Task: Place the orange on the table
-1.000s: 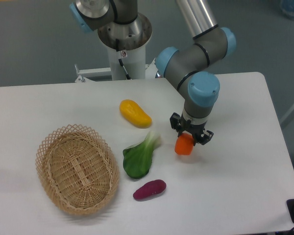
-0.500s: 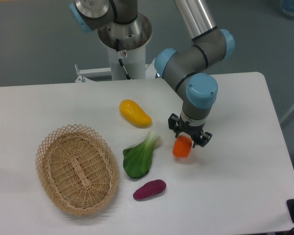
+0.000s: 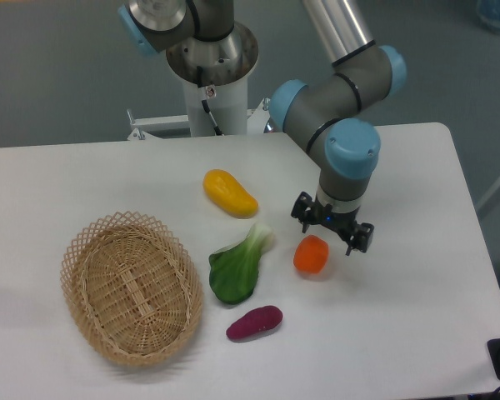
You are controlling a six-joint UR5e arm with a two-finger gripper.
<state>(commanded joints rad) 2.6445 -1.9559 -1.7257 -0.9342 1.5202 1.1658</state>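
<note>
Farthest left of the orange (image 3: 311, 254): an oval wicker basket (image 3: 132, 287), lying flat on the white table (image 3: 417, 333), well apart from the fruit. Above and left of the orange: a yellow mango (image 3: 230, 192), lying on its side, apart from everything else. Just left of the orange: a green leafy vegetable (image 3: 238, 268), pale stem end pointing toward the orange, close to it but with a narrow strip of tabletop between. Below and left of the orange: a purple sweet potato (image 3: 254, 322), just under the dark leaf end of the vegetable.

At the centre of the scene: the orange itself, resting on the table, nothing gripping it, a faint shadow under it.

Just above and right of the orange: the gripper (image 3: 333, 232), spread wide, holding nothing, one black finger (image 3: 304, 210) above the fruit's top edge, the other off to its right. Hard to tell whether the nearer finger touches the orange or merely hangs over it. Above the gripper: the grey arm (image 3: 342, 92) with blue caps, rising toward the mounting post (image 3: 208, 62) at the table's far edge. Right of the orange: only tabletop.
</note>
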